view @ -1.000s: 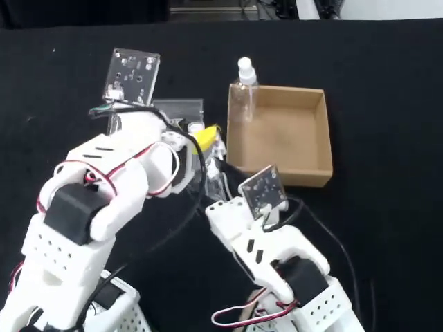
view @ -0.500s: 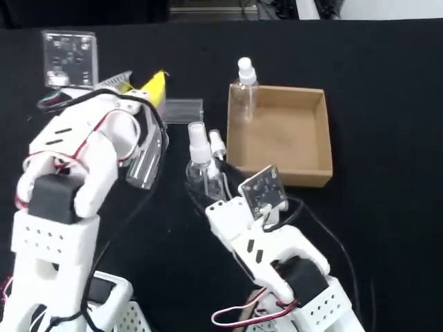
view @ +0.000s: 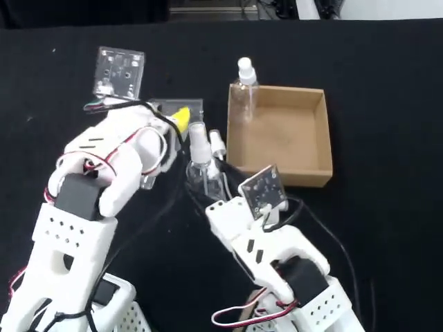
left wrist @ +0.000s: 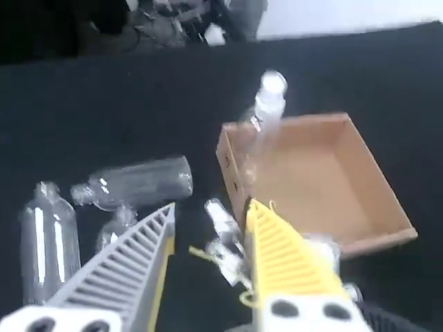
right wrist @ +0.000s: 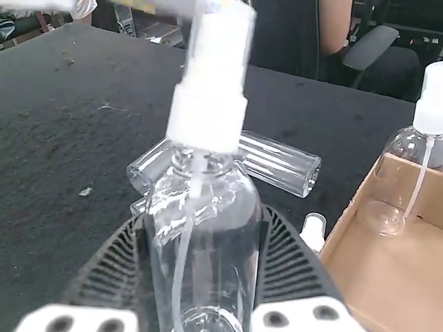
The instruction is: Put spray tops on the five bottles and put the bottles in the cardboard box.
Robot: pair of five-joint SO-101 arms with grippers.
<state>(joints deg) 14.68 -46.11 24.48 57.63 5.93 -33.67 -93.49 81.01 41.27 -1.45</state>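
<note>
- Our right pincer (right wrist: 208, 277) clamps an upright bottle (right wrist: 208, 200) that wears a spray top (right wrist: 211, 90).
- Our left pincer (left wrist: 211, 207) hangs spread near that top.
- We see uncapped bottles (left wrist: 135, 183) lying on the surface (view: 387, 104).
- A capped bottle (view: 242, 93) stands in the box (view: 311, 169), at its far corner.

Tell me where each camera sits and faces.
High view: fixed above the table, looks down on left arm, right arm and box.
Left wrist view: on the left arm, looks past the open left gripper toward the box.
Right wrist view: on the right arm, looks along the right gripper, shut on a bottle.
Shared: both wrist views show the box.
</note>
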